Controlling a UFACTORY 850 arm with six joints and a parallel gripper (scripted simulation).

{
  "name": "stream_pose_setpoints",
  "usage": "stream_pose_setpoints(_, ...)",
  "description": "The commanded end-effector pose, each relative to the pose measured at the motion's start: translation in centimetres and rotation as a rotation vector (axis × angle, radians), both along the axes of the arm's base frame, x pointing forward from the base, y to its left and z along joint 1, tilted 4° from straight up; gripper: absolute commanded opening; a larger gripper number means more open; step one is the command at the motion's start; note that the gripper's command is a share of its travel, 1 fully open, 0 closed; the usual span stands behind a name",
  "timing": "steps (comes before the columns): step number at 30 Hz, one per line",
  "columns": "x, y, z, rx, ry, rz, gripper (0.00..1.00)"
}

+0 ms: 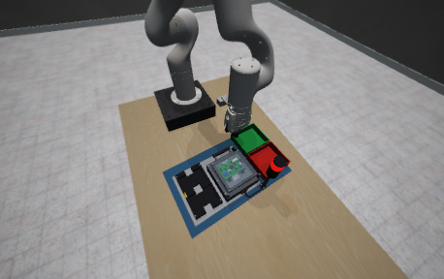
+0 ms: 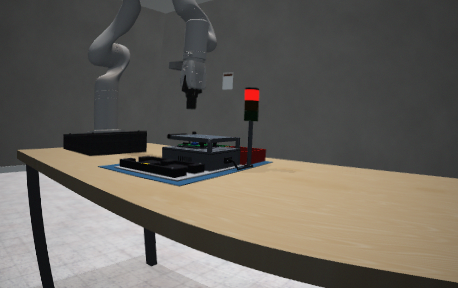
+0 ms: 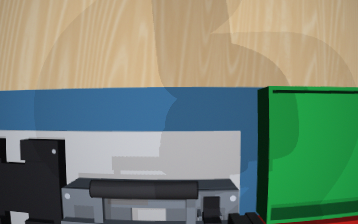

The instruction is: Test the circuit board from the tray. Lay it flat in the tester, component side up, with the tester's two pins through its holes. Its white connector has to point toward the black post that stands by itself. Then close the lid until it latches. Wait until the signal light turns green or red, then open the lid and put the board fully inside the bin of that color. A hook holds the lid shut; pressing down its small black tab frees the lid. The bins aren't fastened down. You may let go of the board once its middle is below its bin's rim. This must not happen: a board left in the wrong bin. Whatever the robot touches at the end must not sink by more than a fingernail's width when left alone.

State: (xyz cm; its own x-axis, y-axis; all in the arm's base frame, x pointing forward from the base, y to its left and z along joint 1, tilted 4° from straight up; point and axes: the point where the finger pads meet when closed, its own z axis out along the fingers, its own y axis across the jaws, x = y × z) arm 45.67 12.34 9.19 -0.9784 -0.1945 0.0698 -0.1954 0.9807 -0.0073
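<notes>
The green circuit board (image 1: 231, 168) (image 2: 193, 144) lies in the tester (image 2: 200, 156), under the clear lid, which is down over it. The lid's dark handle bar (image 3: 143, 189) shows in the wrist view; whether the hook grips the lid is not clear. The signal light (image 1: 277, 166) (image 2: 251, 95) glows red. My gripper (image 1: 228, 131) (image 2: 191, 107) (image 3: 245, 219) is shut and empty, high above the table near the green bin and the tester's handle side. The green bin (image 1: 250, 139) (image 3: 325, 145) and the red bin (image 1: 263, 157) (image 2: 255, 155) stand side by side; no board shows in either.
The black tray (image 1: 207, 195) (image 2: 160, 167) (image 3: 40, 175) lies beside the tester on the blue mat (image 1: 169, 177) (image 3: 80, 110), with no board in it. The signal light's thin pole (image 2: 250, 142) rises beside the red bin. The robot's black base block (image 1: 192, 118) (image 2: 105, 143) is behind.
</notes>
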Motion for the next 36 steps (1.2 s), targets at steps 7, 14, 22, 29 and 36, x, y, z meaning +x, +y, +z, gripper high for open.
stream_pose_setpoints(7, -0.2, 0.0, -3.7, 0.0, -0.001, 0.0, 0.0)
stream_pose_setpoints(14, -0.3, -0.1, -6.0, 0.0, -0.001, 0.0, 0.0)
stream_pose_setpoints(22, -0.3, -0.1, -6.4, 0.0, -0.001, 0.0, 0.0)
stream_pose_setpoints(29, -0.3, -0.1, -6.4, 0.0, -0.001, 0.0, 0.0)
stream_pose_setpoints(36, -0.4, -0.1, -7.2, 0.0, -0.001, 0.0, 0.0)
